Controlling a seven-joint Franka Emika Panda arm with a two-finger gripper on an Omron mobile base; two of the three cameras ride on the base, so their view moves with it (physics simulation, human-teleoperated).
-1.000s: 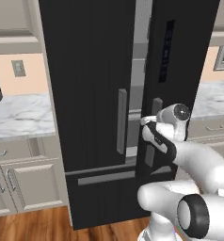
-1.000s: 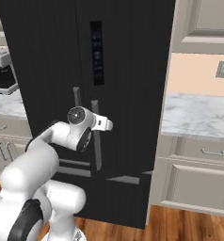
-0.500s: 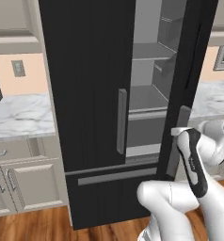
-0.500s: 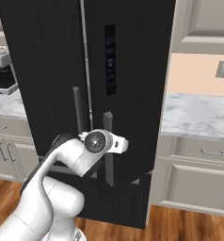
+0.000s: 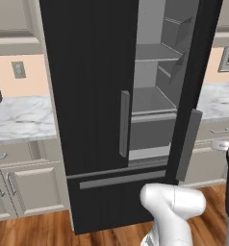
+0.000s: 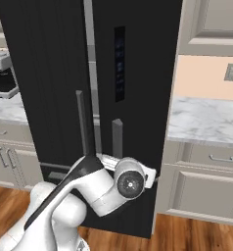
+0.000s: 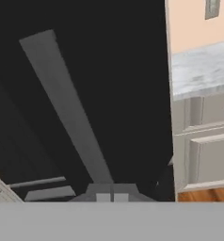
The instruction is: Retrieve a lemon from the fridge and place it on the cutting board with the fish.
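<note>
Fridge (image 5: 92,96) standing with right door (image 5: 196,86) swung wide, grey shelves (image 5: 152,102) bared, left door shut. Claw (image 7: 111,196) empty and off that door's long grey handle (image 7: 67,108), which slants up and away from the fingertips. Marble desk (image 7: 198,70) off to the claw's right.

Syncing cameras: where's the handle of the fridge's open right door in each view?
Left base view: door handle, right of centre, on the swung-out door's edge.
Right base view: short grey bar at centre, above the arm's wrist.
Hand view: long diagonal grey bar, ending at the fingertips.
Shared landmark: marble counter.
</note>
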